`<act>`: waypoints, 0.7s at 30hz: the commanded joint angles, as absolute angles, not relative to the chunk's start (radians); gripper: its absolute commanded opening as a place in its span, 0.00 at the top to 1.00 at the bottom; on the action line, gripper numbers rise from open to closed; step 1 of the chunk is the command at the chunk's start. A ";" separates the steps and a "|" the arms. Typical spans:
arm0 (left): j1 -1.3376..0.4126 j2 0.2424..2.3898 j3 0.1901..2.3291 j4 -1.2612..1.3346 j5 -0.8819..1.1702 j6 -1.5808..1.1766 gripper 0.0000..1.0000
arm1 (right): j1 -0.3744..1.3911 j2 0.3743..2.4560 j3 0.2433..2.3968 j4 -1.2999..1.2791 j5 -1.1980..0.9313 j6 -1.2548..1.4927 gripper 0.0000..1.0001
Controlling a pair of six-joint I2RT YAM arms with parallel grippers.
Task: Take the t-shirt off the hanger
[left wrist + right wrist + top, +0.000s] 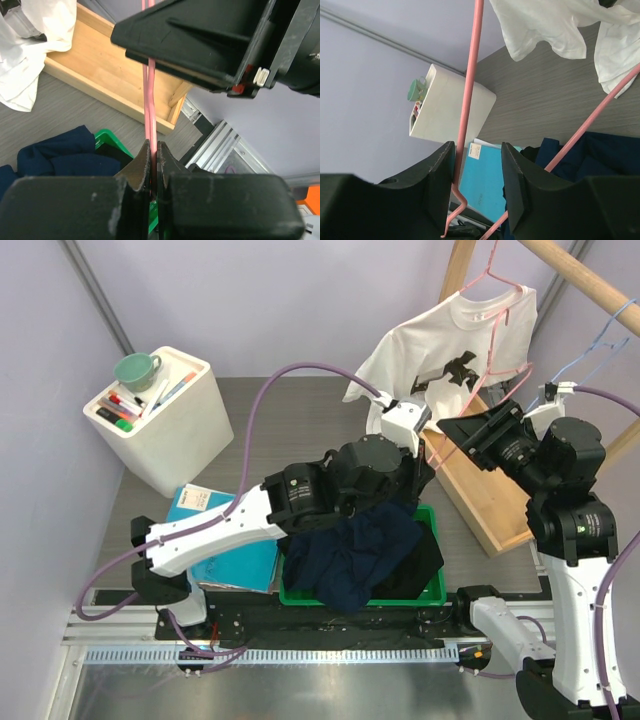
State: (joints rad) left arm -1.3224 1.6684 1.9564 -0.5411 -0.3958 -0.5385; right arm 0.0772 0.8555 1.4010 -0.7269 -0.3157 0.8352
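Where the wooden rack (pixel 560 265) rises over the far right corner of the tabletop (pixel 290 410), the white t-shirt (pixel 450 350) with its black print hangs on a pink wire hanger (pixel 495 280), hooked over the sloping beam. The shirt is bunched and pulled askew toward the left, with one sleeve drooping near the left arm's wrist.

The left gripper (pixel 152 152) is clamped on a lower run of the pink hanger, its two fingers pressed together with the wire pinched between them. In the left wrist view the wire runs straight up from that grip past the light wooden base of the rack (pixel 100 75).

The right gripper (pixel 477 150) stands just beside the left one with its fingers apart. One pink bar of the hanger passes between them, close to one finger; contact cannot be judged. A second bar slants away across the navy cloth.

A light blue hanger (pixel 610 330) also hangs from the beam, farther right. At the near edge, mid-table, a green bin (pixel 435 585) holds dark navy garments (pixel 360 550) that spill over its rim. A teal folder (pixel 240 560) lies left of the bin. Toward the far left corner stands a white box (pixel 185 435) carrying a green mug (pixel 135 370) and markers.
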 commanded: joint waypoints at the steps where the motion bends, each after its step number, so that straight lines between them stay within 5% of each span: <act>1: -1.307 1.695 2.025 -0.512 -0.382 -0.531 1.00 | 0.078 0.842 1.384 -0.703 -0.390 0.804 0.54; 12: -1.295 1.715 2.048 -0.523 -0.351 -0.532 1.00 | 0.080 0.828 1.361 -0.701 -0.385 0.824 0.99; 13: -1.295 1.700 2.027 -0.512 -0.348 -0.534 0.97 | 0.078 0.828 1.358 -0.695 -0.380 0.827 0.99; 17: -1.295 1.608 1.912 -0.465 -0.354 -0.535 0.50 | 0.080 0.847 1.356 -0.686 -0.356 0.836 0.99; 21: -1.293 1.474 1.769 -0.460 -0.373 -0.551 0.37 | 0.078 0.879 1.356 -0.657 -0.347 0.839 0.99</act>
